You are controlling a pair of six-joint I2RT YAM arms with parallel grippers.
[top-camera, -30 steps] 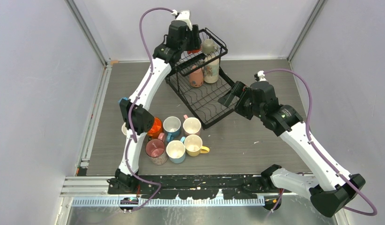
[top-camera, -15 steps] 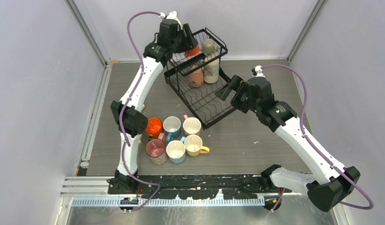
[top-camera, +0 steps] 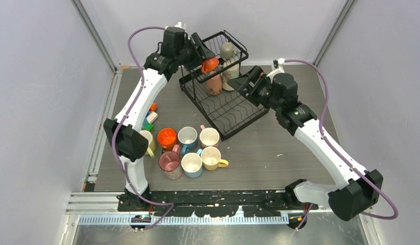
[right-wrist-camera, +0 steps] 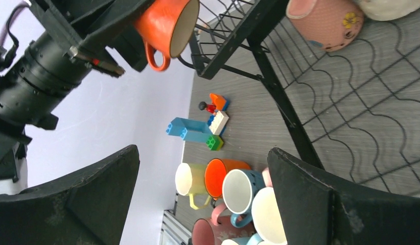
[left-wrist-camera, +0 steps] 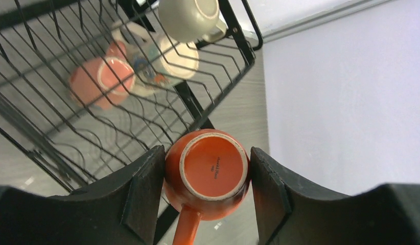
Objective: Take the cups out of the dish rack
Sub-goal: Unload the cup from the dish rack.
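Up at the far side of the tabletop, the left pincer is clenched on an orange mug. One finger presses each side of its body. The mug lies on its side in the air, its base towards the wrist camera, just by the near rim of the dish rack's upper basket.

The right pincer hangs released with its jaws spread wide and nothing between them, close to the rack's right side.

Three mugs sit in the rack: a beige one in the upper basket, and a pink one and a flowered white one side by side on the lower tray.

Seven more cups stand grouped on the tabletop in front of the rack, near the left arm. Some small toy blocks lie to the left of the rack.
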